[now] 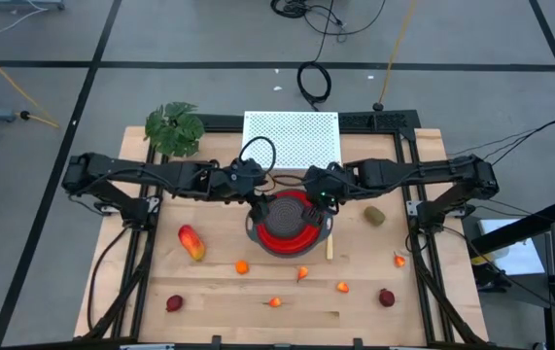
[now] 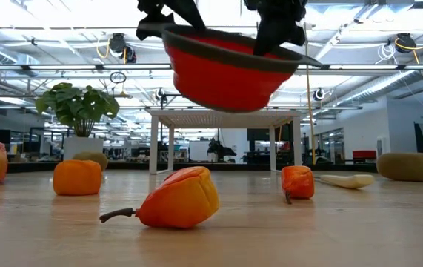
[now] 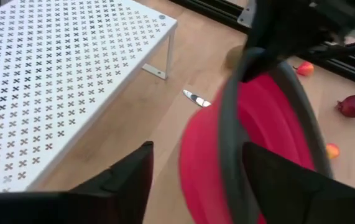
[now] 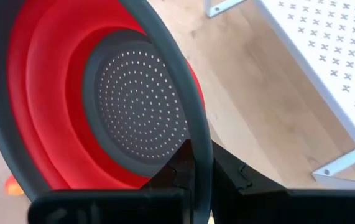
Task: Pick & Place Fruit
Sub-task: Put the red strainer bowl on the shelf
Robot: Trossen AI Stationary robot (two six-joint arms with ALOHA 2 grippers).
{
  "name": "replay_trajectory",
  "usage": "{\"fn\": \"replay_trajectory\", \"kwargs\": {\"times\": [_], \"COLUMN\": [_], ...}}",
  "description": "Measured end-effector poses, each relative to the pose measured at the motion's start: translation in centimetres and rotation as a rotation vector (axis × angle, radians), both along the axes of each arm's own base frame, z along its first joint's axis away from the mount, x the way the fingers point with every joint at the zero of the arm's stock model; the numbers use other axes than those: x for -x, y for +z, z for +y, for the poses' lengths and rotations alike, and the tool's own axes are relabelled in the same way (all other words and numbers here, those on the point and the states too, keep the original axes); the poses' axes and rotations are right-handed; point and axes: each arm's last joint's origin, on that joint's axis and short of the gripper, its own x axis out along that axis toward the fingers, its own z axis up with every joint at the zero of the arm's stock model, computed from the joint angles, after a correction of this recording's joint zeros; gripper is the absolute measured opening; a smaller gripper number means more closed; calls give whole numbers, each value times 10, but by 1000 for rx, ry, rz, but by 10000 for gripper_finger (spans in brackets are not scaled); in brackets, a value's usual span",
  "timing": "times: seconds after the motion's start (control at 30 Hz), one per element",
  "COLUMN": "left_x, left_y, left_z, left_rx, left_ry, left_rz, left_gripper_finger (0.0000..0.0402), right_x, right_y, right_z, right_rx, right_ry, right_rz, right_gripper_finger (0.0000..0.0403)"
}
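High view has both arms meeting at mid-table over a red colander (image 1: 292, 226), and the low view shows it hanging clear of the wood, tilted a bit, so my guess is two-claw carrying keeps a floppy bowl level. The right claw (image 4: 197, 163) is clenched on the rim, that dark band runs straight between its fingers in its own wrist view. The left claw (image 3: 196, 168) sits at the opposite rim with the band passing between its spread fingers (image 3: 124, 177); I honestly can't tell if it's pinching or just straddling. The colander looks like soft stepped silicone, red walls folding down in rings to a grey perforated bottom, grey rim on top, and it's empty. None of the fruit (image 1: 191, 242) is in it yet: the big red-yellow oblong one lies on the left claw's outer side, the brown oval (image 1: 374, 215) beyond the right claw's outer side, and the tiny orange and dark-red ones are scattered along the front strip of table, well apart from either claw. They look matte and squishy, some with little stalks. Behind the claws sits a white punched-metal rack (image 1: 292, 138), with a leafy plant (image 1: 174, 128) off past the left arm.
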Motion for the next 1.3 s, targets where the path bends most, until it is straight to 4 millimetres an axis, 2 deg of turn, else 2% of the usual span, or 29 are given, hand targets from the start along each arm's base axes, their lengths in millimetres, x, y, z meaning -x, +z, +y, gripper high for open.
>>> {"fn": "replay_trajectory", "kwargs": {"times": [0.17,0.33,0.53,0.8,1.3], "left_x": [-2,-7,-12,-14,-9], "left_y": [-2,-9,-15,-12,-16], "left_z": [0,-2,-5,-9,-8], "left_rx": [0,-3,-16,-40,-60], "left_ry": [1,-5,-12,-75,-56], "left_rz": [9,24,38,16,80], "left_gripper_finger": [268,239,164,29,19], "right_x": [-3,-6,-5,-10,-12], "right_y": [2,5,4,4,9], "right_z": [6,11,12,13,13], "right_rx": [-10,-26,-17,-17,1], "right_ry": [-6,-11,-65,-54,-26], "right_rz": [-48,-93,-94,-120,-170], "right_gripper_finger": [11,11,11,11,107]}}
